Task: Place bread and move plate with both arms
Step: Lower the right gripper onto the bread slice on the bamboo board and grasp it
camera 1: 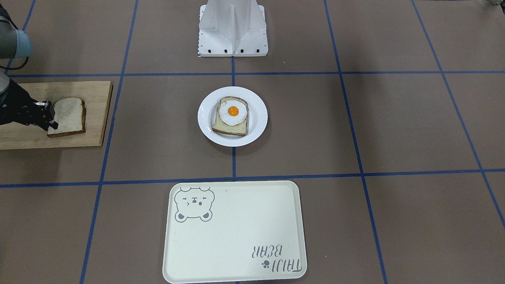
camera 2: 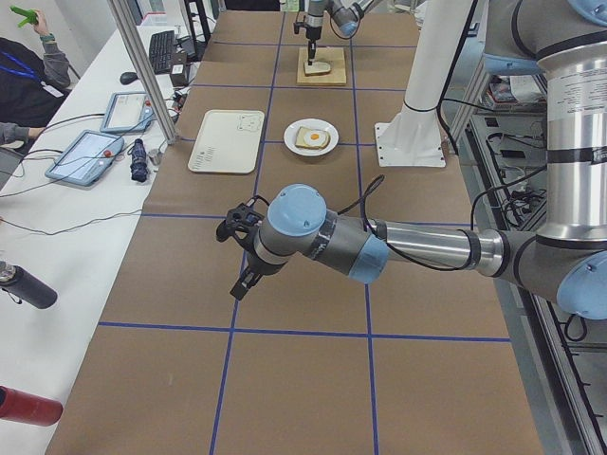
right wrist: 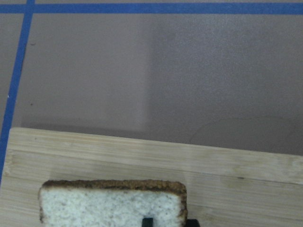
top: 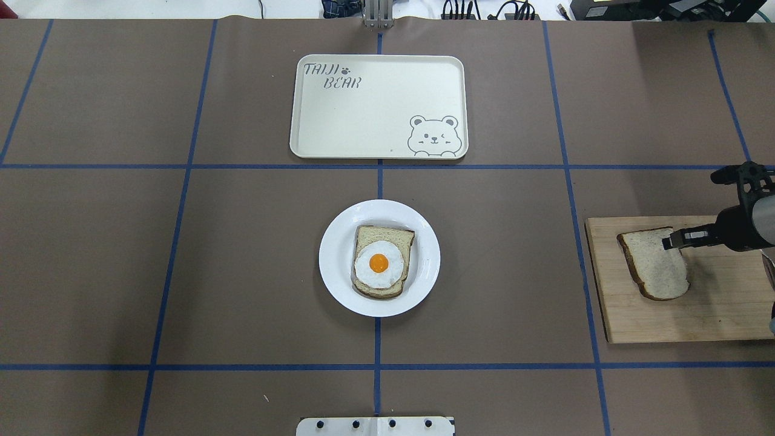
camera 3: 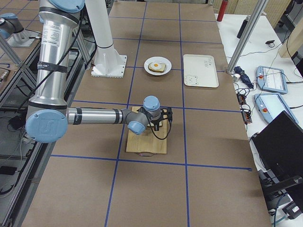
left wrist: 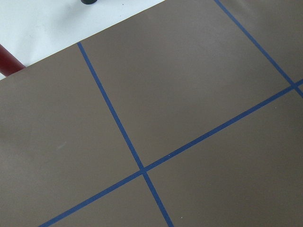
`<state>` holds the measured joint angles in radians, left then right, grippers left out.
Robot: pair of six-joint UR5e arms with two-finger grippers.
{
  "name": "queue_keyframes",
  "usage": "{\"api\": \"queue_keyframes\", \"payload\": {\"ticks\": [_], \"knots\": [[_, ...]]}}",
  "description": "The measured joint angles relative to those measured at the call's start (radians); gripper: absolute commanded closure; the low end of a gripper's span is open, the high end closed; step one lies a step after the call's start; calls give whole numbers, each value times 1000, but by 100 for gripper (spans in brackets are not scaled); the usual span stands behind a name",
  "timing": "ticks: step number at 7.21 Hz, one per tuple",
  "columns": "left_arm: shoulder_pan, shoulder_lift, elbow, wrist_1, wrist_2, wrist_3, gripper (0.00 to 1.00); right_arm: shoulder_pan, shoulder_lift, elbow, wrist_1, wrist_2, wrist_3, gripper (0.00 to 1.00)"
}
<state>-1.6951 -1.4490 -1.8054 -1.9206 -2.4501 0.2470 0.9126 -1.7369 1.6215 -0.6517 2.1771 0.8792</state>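
The bread (camera 1: 69, 116) lies on a wooden cutting board (camera 1: 94, 118) on my right side; it also shows in the overhead view (top: 654, 263) and the right wrist view (right wrist: 109, 205). My right gripper (camera 1: 48, 115) is at the slice's outer edge with its jaws close together on it, seen from overhead (top: 669, 242). The white plate (camera 1: 205, 118) sits mid-table and holds a second slice topped with a fried egg (camera 1: 232, 114). My left gripper (camera 2: 237, 261) hovers over bare table far to the left. I cannot tell whether it is open or shut.
The cream bear tray (top: 375, 115) lies beyond the plate, on the operators' side. The robot's white base (camera 1: 232, 31) stands behind the plate. Tablets (camera 2: 85, 156) and bottles sit on the white side bench.
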Motion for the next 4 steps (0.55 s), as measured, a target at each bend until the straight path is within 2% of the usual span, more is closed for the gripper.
{"api": "queue_keyframes", "payload": {"ticks": [3, 4], "knots": [[0, -1, -1, 0, 0, 0, 1, -7, 1, 9, 0, 10, -4, 100], [0, -1, -1, 0, 0, 0, 1, 0, 3, 19, 0, 37, -6, 100]]}}
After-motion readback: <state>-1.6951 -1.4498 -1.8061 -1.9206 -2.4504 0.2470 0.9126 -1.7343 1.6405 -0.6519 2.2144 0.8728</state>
